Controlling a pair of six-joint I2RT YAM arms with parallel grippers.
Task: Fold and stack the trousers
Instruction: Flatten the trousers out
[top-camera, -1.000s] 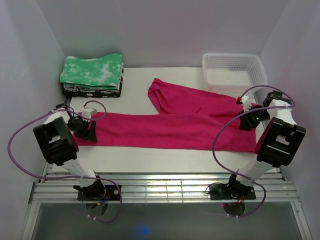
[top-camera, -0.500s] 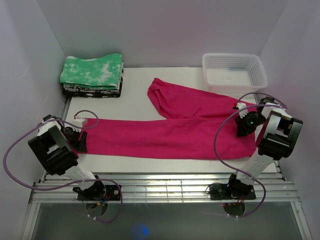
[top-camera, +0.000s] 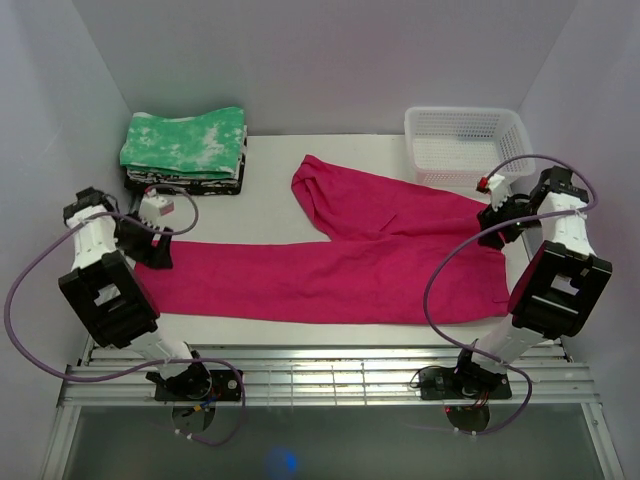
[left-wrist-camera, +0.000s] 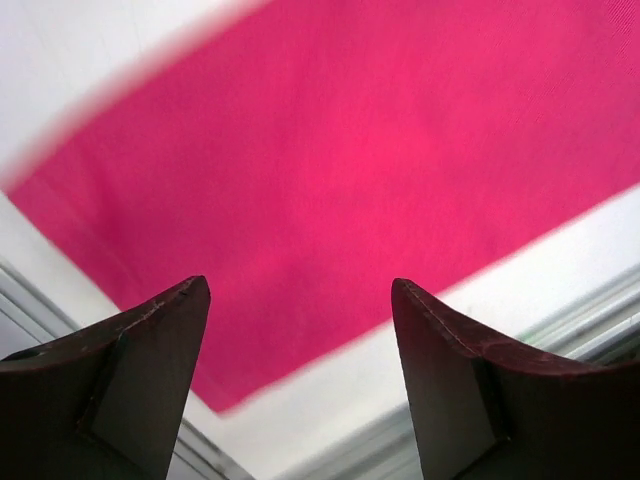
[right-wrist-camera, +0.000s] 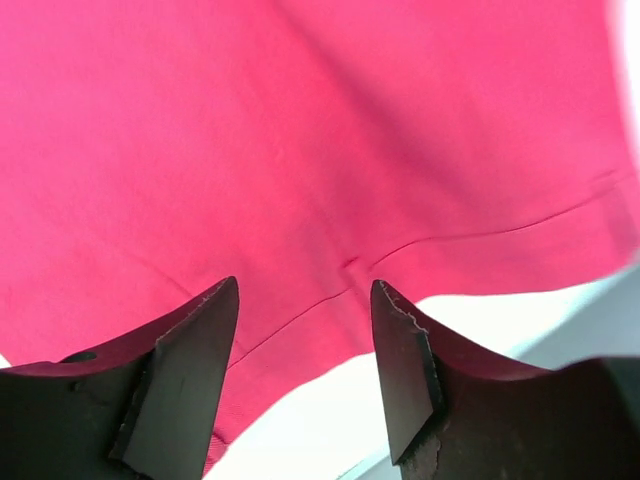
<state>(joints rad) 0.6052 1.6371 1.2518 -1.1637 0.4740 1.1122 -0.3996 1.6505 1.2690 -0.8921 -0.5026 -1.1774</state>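
Note:
The magenta-pink trousers (top-camera: 330, 265) lie flat across the table. One leg runs left, the other angles toward the back at the middle, and the waist is at the right. My left gripper (top-camera: 150, 245) hangs over the left leg's cuff end, open and empty. In the left wrist view the fabric (left-wrist-camera: 330, 150) and its cuff corner show between the spread fingers (left-wrist-camera: 150, 350). My right gripper (top-camera: 497, 218) hangs over the waist end, open and empty. The right wrist view shows the waistband seam (right-wrist-camera: 480, 235) and the cloth (right-wrist-camera: 300, 130) beyond the gripper (right-wrist-camera: 305, 285).
A folded green-and-white mottled cloth (top-camera: 185, 145) sits on a dark stack at the back left. A white plastic basket (top-camera: 465, 145) stands at the back right. Metal rails (top-camera: 320, 375) run along the table's near edge. Walls close in on both sides.
The trousers have slid a little to the left and lie flatter. Both grippers have moved toward the back, still over the cloth's ends, and now stand open.

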